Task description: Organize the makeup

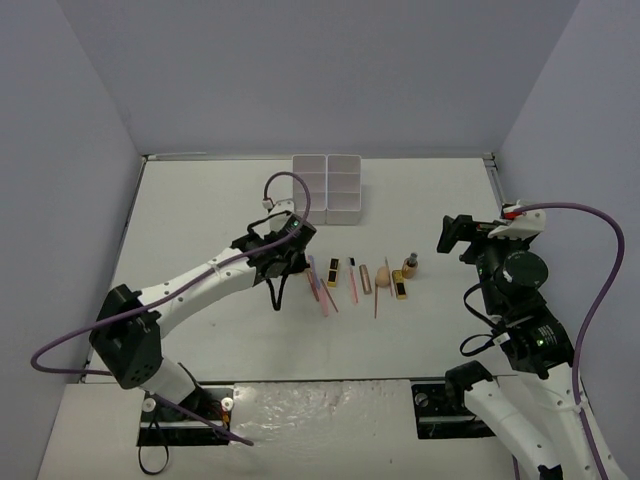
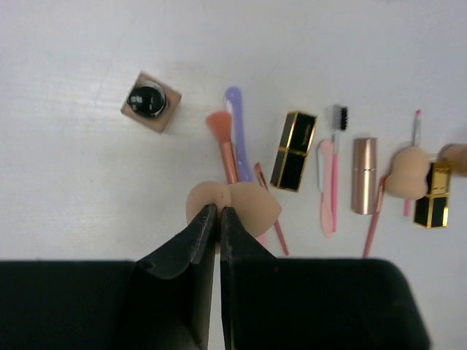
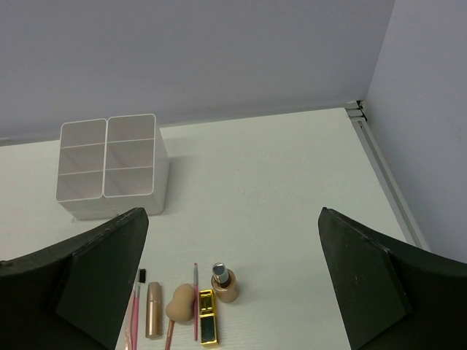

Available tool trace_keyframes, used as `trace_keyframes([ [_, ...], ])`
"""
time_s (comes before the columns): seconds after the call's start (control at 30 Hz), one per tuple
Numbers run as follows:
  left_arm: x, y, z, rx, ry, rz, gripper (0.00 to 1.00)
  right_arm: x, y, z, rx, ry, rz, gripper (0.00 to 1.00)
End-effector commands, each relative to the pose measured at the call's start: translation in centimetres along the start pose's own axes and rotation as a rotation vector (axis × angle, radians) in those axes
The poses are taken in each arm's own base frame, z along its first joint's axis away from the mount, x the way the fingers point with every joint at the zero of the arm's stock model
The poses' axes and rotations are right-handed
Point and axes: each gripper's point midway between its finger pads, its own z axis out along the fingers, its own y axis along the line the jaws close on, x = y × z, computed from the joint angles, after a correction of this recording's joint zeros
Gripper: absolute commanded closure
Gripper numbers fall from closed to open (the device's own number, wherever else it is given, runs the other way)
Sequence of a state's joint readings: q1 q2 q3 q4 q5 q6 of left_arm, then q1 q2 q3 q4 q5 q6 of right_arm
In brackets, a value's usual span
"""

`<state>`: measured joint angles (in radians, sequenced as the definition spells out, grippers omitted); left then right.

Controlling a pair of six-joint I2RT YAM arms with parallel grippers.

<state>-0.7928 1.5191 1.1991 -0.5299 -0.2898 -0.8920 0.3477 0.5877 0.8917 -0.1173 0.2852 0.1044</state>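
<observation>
The left hand [image 2: 219, 222] is pinched shut on a peach sponge [image 2: 248, 205] at the left end of the makeup row on the worktop [image 2: 66, 189]. Just beyond lie a pink brush [image 2: 222, 138], a black-and-gold tube [image 2: 293, 151], a rose-gold tube [image 2: 363, 175] and a second sponge [image 2: 406, 172]; a tan bottle [image 2: 151, 101] stands apart. The right hand [image 1: 457, 236] hangs wide open, right of the row. Farthest back stands the white compartment box [image 1: 327, 186].

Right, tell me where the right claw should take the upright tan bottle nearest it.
Take the tan bottle by its body, below the narrower cap, likely from above: it stands upright. The black-and-gold tube lies close beside it, so avoid that side.
</observation>
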Motion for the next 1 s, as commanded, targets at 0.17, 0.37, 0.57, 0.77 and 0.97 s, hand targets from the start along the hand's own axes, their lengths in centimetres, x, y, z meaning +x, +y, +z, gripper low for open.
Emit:
trace_keyframes([
  [0.17,-19.7,-2.5,-3.8,0.128,-0.371,0.067,1.00,-2.5,0.5,0.4,-0.010,-0.077,0.009,0.00],
  [0.37,-26.4,-4.7,-0.6,0.193,-0.479,0.183,1.00,-2.0,1.3,0.9,-0.047,-0.055,-0.008,0.00],
  [0.57,-29.3,-6.6,2.7,0.244,-0.525,0.234,1.00,-1.0,2.5,1.5,-0.110,-0.016,-0.042,0.00],
  [0.77,-30.7,-6.9,5.7,0.238,-0.555,0.262,1.00,-0.3,3.3,1.8,-0.150,0.015,-0.058,0.00],
  [0.97,-31.9,-6.6,7.3,0.241,-0.571,0.258,1.00,0.8,3.8,2.2,-0.167,0.055,-0.067,0.00],
])
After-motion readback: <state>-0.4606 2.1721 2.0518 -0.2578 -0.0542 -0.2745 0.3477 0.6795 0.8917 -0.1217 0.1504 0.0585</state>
